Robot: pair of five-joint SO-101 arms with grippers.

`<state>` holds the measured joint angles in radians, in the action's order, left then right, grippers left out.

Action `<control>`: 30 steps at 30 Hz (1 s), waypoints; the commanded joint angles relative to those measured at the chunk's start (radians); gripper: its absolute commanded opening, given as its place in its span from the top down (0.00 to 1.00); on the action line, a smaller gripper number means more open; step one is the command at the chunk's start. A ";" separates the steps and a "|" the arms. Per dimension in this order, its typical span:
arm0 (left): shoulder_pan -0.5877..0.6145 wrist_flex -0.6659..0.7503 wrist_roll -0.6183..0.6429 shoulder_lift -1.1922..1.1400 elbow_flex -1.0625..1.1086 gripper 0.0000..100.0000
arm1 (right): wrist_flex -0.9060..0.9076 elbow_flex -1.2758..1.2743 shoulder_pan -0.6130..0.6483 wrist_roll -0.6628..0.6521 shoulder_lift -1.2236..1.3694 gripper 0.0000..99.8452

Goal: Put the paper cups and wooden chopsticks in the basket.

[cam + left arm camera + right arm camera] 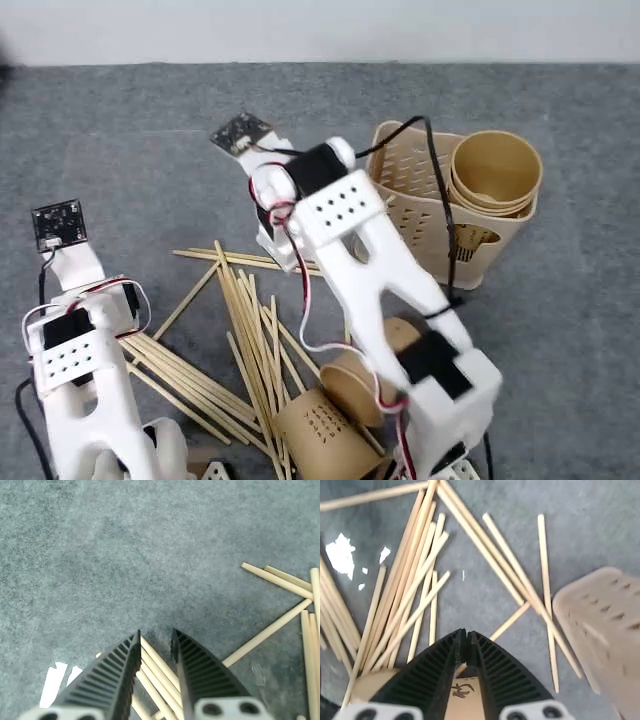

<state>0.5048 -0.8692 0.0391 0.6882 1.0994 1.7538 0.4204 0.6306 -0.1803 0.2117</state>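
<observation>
The left gripper [155, 639] is hanging just over a few wooden chopsticks [160, 672] on the grey table [125, 555]. Its jaws are standing a little apart and holding nothing. The right gripper [466, 634] is pressing its jaws together with nothing between them. The basket [415, 195] is standing upright with stacked paper cups [495, 172] inside it. Other cups [325, 432] are lying on their sides among the chopsticks.

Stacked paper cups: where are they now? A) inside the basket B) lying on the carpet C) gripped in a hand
A: the stacked paper cups stand upright inside the basket, with their rims above its wall.
</observation>
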 commanded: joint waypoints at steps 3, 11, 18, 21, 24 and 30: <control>0.003 0.025 -0.012 0.034 -0.005 0.91 | 0.045 -0.183 0.018 -0.014 -0.249 0.98; 0.002 0.025 -0.012 0.034 -0.005 0.91 | 0.044 -0.517 0.016 -0.014 -0.555 0.98; 0.000 0.025 -0.012 0.034 -0.004 0.91 | 0.044 -0.836 -0.001 -0.077 -0.796 0.80; -0.002 0.025 -0.012 0.034 -0.004 0.91 | 0.044 -0.936 -0.004 -0.138 -0.894 0.79; -0.002 0.028 -0.012 0.034 0.002 0.91 | 0.042 -1.000 -0.004 -0.198 -0.960 0.79; -0.002 0.071 -0.012 0.034 0.021 0.91 | 0.042 -1.048 -0.001 -0.224 -0.980 0.79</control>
<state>0.5048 -0.8293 0.0391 0.6897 1.1285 1.7553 -0.6322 0.6398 -0.3890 -0.7365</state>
